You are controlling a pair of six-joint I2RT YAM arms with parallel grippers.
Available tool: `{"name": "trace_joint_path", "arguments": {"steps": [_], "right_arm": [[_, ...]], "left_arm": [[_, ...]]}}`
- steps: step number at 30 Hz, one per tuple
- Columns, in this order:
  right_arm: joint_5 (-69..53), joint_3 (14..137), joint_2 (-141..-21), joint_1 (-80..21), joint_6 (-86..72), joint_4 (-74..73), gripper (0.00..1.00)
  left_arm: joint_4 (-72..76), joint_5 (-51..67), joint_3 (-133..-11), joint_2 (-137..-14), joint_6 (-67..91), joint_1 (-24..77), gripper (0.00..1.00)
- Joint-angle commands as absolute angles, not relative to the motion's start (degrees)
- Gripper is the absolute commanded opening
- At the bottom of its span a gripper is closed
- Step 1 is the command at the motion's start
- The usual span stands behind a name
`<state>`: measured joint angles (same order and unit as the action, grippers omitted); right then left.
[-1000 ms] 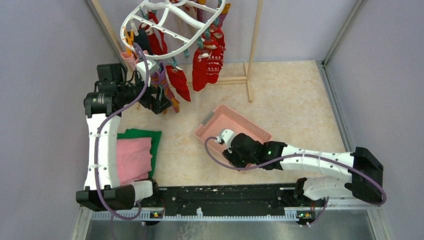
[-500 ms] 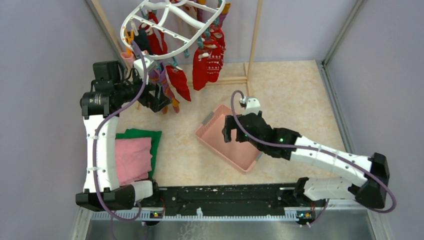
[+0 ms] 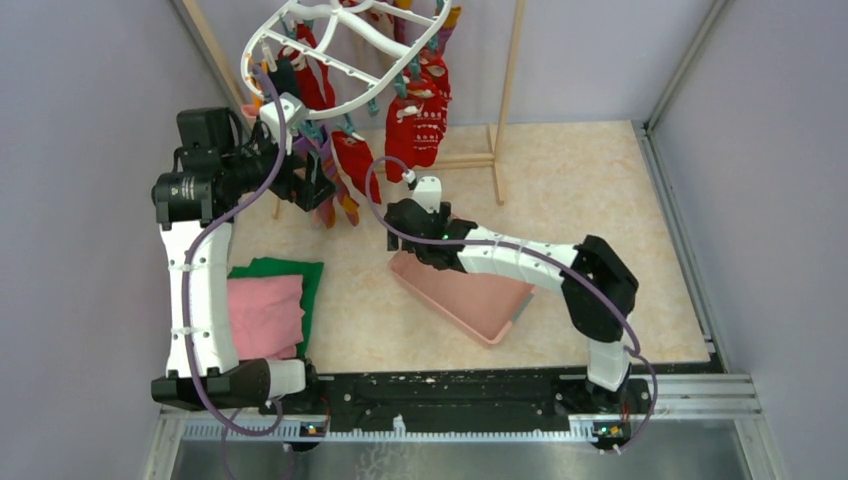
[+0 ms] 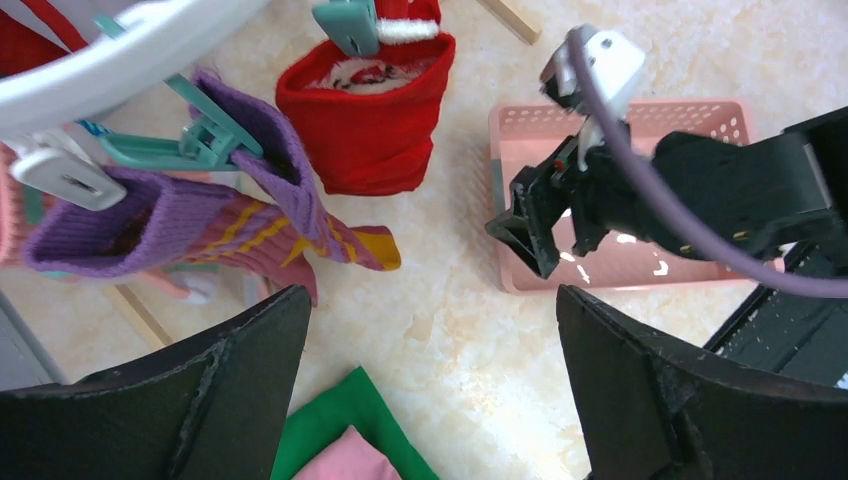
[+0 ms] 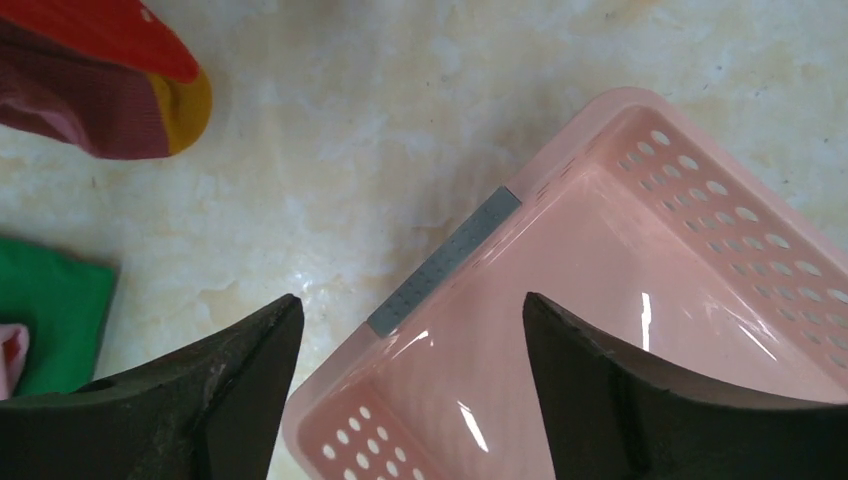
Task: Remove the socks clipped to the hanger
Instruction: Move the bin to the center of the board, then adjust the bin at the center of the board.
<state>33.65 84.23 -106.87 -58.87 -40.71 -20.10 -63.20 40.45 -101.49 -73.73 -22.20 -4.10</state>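
Red socks [image 3: 415, 125] fill the top of the overhead view, nearly all of them still clipped under the white hanger [image 3: 340, 45], which hangs from a wooden frame [image 3: 510, 90]. I see none lying loose, so I judge the job barely begun, with almost the whole ring left to strip. My left gripper [image 3: 315, 190] is up beside the lowest socks at the ring's left end. My right gripper [image 3: 400, 230] hangs over the upper left corner of the pink basket [image 3: 470, 325]. Folded pink and green cloths [image 3: 268, 310] lie at lower left. The tabletop [image 3: 590, 200] is pale beige stone pattern, shut in by plain lilac-grey walls [image 3: 770, 150].

From my left wrist, the fingers stand wide apart at the bottom corners with nothing between them. A purple striped sock [image 4: 170, 220] hangs on teal clips [image 4: 210, 140] at upper left, with a red sock [image 4: 365, 130] beside it at top centre.

From my right wrist, the fingers are likewise spread wide and hold nothing. Below them is the basket's corner, bare where it shows, and a maroon sock toe [image 5: 100, 90] with a yellow band sits at upper left.
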Motion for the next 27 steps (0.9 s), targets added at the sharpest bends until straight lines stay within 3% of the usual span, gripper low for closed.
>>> {"name": "trace_joint_path", "arguments": {"steps": [1,9,11,16,19,27], "right_arm": [[34.9,87.6,-110.3,-57.6,-40.4,-19.4,0.77],[27.3,85.8,-111.5,-57.6,-33.8,-17.2,0.31],[24.2,81.8,-108.7,-57.6,-32.3,-14.2,0.26],[18.7,71.9,-100.8,-57.8,-29.0,-8.4,0.18],[18.8,68.2,-97.1,-58.2,-27.7,-7.8,0.18],[22.0,68.3,-94.3,-58.6,-37.4,-10.2,0.18]], "left_arm": [[-64.7,39.1,-106.0,-74.4,-21.8,-4.4,0.99],[-63.2,33.6,-107.3,-75.6,-20.1,-4.4,0.99],[-62.3,32.5,-107.3,-76.0,-19.5,-4.4,0.99],[-60.3,31.8,-106.9,-76.0,-18.1,-4.4,0.99],[-58.7,33.0,-106.1,-75.2,-17.4,-4.4,0.99],[-58.2,35.1,-104.5,-75.2,-16.3,-4.4,0.99]]}}
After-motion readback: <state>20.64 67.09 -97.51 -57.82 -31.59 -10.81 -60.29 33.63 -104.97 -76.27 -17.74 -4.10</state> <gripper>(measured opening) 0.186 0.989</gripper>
